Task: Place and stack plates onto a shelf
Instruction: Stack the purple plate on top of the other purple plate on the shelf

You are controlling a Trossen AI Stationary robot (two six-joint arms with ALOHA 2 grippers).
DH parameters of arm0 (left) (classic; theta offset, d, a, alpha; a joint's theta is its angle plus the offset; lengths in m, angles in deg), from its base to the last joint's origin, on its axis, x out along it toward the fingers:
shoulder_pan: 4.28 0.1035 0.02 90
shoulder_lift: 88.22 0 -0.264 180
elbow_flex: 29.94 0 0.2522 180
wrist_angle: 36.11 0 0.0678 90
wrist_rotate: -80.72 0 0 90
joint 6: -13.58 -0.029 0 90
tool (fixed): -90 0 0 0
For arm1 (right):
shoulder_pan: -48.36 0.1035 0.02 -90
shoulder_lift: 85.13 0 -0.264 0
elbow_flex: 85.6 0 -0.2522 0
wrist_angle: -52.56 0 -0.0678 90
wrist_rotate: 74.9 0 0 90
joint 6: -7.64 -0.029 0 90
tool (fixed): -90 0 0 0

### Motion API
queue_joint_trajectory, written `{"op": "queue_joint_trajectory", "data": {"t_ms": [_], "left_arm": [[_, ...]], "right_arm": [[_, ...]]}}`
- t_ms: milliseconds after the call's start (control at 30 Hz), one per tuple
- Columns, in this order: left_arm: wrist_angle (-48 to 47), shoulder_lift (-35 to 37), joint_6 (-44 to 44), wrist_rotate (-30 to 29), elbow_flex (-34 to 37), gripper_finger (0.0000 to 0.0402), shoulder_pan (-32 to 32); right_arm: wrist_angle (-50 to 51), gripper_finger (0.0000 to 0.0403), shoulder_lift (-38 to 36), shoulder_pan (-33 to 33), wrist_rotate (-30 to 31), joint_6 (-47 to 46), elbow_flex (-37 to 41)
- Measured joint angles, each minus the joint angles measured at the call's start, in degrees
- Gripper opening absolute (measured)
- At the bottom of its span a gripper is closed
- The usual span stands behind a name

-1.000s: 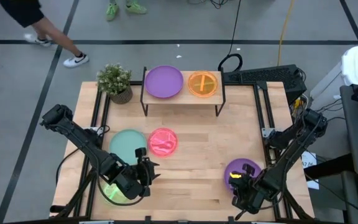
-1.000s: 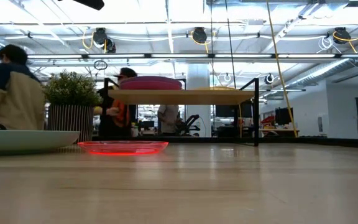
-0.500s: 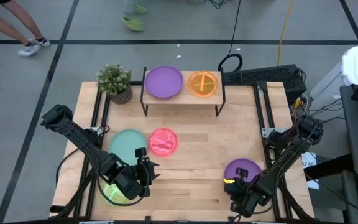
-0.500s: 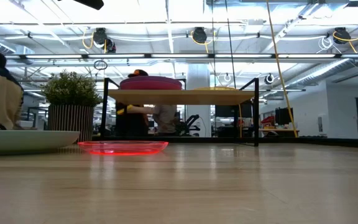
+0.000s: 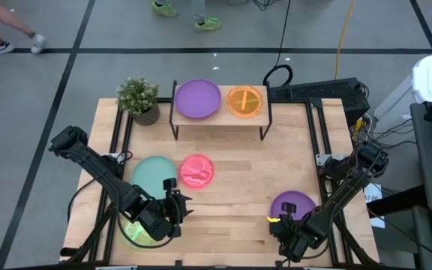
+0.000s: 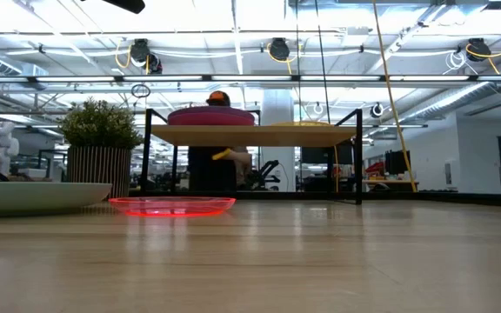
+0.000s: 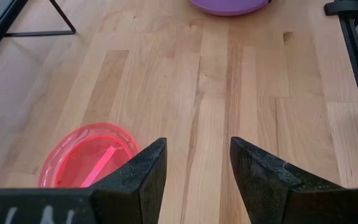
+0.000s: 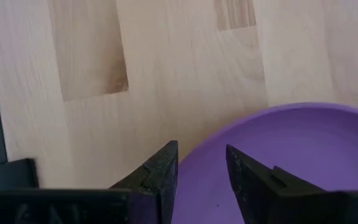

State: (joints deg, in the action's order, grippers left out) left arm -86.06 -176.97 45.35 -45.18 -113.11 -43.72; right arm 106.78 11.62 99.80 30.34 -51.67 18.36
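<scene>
My right gripper (image 5: 287, 232) has come down over the last second and now sits at the near-left rim of the purple plate (image 5: 294, 205) on the table's near right, jaws spread with nothing between them. I read that as lining up for a rim pinch. The plate lies flat, face up; being round, it has no long axis. My left gripper (image 5: 172, 214) hasn't moved: jaws spread, empty, by the lime-green plate (image 5: 133, 232). The shelf (image 5: 217, 116) at the far side holds a purple and an orange plate.
</scene>
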Motion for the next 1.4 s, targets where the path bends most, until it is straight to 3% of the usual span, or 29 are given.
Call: {"op": "queue_joint_trajectory", "data": {"t_ms": [300, 600, 833, 1100, 1400], "left_arm": [[0.0, 0.0, 0.0, 0.0, 0.0, 0.0181, 0.0], [0.0, 0.0, 0.0, 0.0, 0.0, 0.0181, 0.0], [0.0, 0.0, 0.0, 0.0, 0.0, 0.0181, 0.0], [0.5, 0.0, 0.0, -0.1, 0.0, 0.0181, 0.0], [6.3, -1.8, -5.9, -1.2, 0.1, 0.0181, 0.2]], "right_arm": [[-1.7, 0.0077, 0.0, 0.0, -0.9, -1.7, 4.1], [1.1, 0.0007, 0.0, 0.0, -1.3, -1.7, 4.1], [3.7, 0.0004, -0.2, 0.0, -1.6, -2.4, 3.7], [9.5, 0.0001, -0.6, 0.0, -1.9, 4.7, -2.2], [13.7, 0.0001, -0.6, -0.6, 4.4, 14.7, -9.6]]}}
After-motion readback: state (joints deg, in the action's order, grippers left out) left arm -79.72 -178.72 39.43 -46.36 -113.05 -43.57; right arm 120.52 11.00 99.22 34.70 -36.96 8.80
